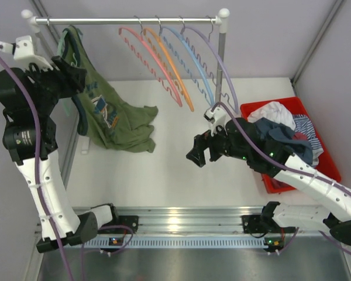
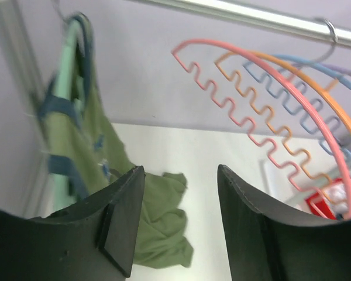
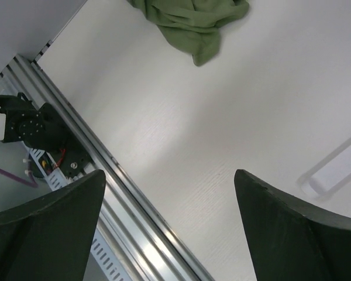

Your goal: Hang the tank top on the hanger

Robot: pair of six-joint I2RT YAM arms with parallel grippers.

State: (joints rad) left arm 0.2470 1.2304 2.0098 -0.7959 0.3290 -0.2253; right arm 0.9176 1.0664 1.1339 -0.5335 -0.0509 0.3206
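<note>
The olive-green tank top (image 1: 108,117) hangs on the green hanger (image 1: 63,44) at the left end of the rail, its lower part crumpled on the table. In the left wrist view the tank top (image 2: 76,134) drapes from the hanger (image 2: 64,76) at far left. My left gripper (image 1: 76,76) is open and empty, raised just right of the hanger. My right gripper (image 1: 200,153) is open and empty above the table's middle; its wrist view shows the tank top's hem (image 3: 190,20).
Pink (image 1: 149,55), orange (image 1: 172,70), blue (image 1: 193,64) and purple (image 1: 219,70) hangers hang on the rail (image 1: 128,21). A red bin (image 1: 324,158) with mixed clothes stands at the right. The aluminium rail (image 1: 181,222) runs along the near edge.
</note>
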